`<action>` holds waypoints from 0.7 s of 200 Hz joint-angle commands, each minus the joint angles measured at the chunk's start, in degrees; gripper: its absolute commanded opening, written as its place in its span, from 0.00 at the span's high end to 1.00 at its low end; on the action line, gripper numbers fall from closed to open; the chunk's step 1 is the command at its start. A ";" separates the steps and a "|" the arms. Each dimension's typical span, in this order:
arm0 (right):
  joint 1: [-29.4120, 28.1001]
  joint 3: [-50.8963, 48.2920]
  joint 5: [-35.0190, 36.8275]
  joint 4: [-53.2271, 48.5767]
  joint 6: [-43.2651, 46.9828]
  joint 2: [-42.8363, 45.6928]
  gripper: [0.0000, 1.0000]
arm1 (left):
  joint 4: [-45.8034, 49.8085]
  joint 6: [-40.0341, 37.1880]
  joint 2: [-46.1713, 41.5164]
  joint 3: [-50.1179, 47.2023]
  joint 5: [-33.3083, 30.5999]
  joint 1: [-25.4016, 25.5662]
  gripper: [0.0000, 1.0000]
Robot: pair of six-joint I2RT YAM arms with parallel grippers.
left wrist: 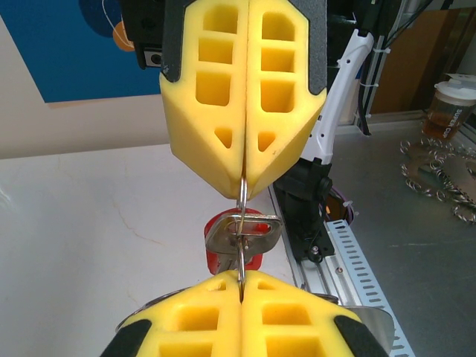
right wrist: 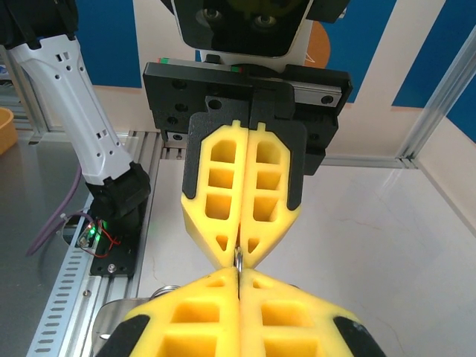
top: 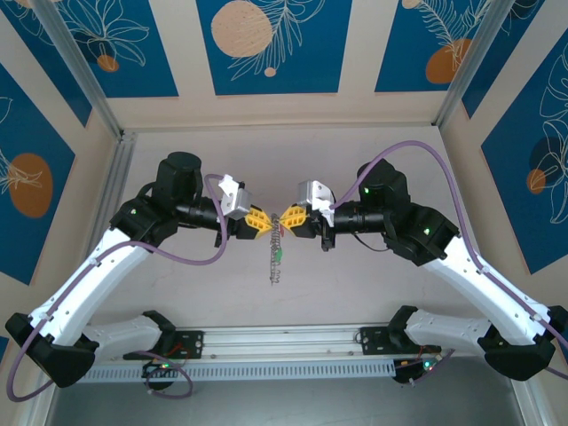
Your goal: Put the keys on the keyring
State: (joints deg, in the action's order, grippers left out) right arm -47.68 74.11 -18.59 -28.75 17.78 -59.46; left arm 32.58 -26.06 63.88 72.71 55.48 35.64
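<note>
Above the middle of the table my left gripper and right gripper meet tip to tip, both shut on the keyring, whose chain hangs limp below them. A green key shows partway down the chain. In the left wrist view the ring's wire runs from my left gripper up into the right gripper. The red key, with its metal bow around the wire, hangs between them. In the right wrist view a short piece of the keyring shows between the right gripper and the left gripper.
An aluminium rail with both arm bases runs along the near edge. Purple cables loop off the arms. Past the rail, a grey bench holds several spare rings and a plastic cup.
</note>
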 commanded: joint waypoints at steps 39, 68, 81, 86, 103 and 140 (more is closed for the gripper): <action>-0.39 -0.72 -2.65 -1.13 -0.47 -0.13 1.00 | -1.29 -0.41 -0.85 0.80 1.39 0.29 1.00; -0.40 -0.81 -2.43 -1.49 -0.55 -0.17 1.00 | -1.43 -0.31 -0.94 0.77 1.47 0.24 1.00; -0.40 -0.89 -2.33 -1.19 -0.59 -0.13 1.00 | -1.38 -0.36 -1.03 0.78 1.47 0.30 1.00; -0.44 -0.81 -2.34 -1.14 -0.64 -0.22 1.00 | -1.33 -0.37 -1.08 0.78 1.45 0.23 1.00; -0.40 -0.72 -2.42 -0.88 -0.60 -0.54 1.00 | -1.24 -0.40 -1.10 0.77 1.47 0.30 1.00; -0.35 -1.09 -1.30 0.13 -0.56 -0.13 1.00 | -1.10 -0.49 -1.21 0.69 1.43 0.29 1.00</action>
State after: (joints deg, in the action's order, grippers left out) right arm -47.68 74.08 -19.88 -29.54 17.76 -59.61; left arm 32.58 -26.06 63.86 72.71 55.48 35.64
